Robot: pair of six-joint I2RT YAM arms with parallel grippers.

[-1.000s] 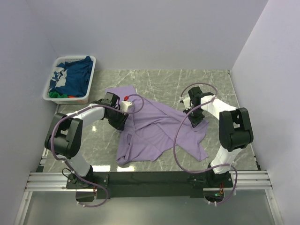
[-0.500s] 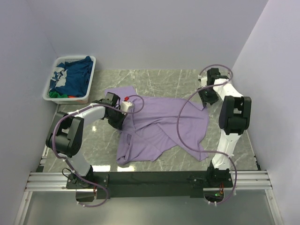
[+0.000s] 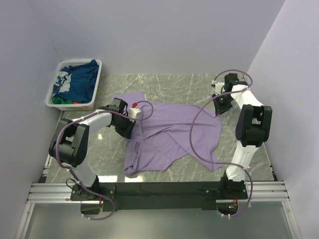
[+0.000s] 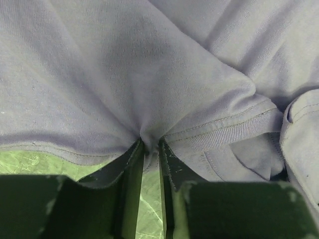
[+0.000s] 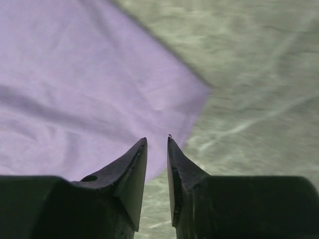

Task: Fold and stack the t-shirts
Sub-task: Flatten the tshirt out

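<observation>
A large lavender t-shirt lies crumpled across the middle of the marble table. My left gripper sits low at the shirt's left edge. In the left wrist view it is shut on a pinched fold of the lavender cloth beside a ribbed hem. My right gripper hovers at the shirt's far right corner. In the right wrist view its jaws stand slightly open with nothing between them, above the corner of the cloth. More t-shirts, navy, green and red, lie in the basket.
A white slatted basket stands at the far left corner against the wall. Walls close in the table on the left, back and right. Purple cables loop from both arms over the shirt. Bare marble shows right of the shirt's corner.
My right gripper carried the shirt's right part out toward the far right corner, spreading it, and let go. The left gripper has stayed at the shirt's left edge.
</observation>
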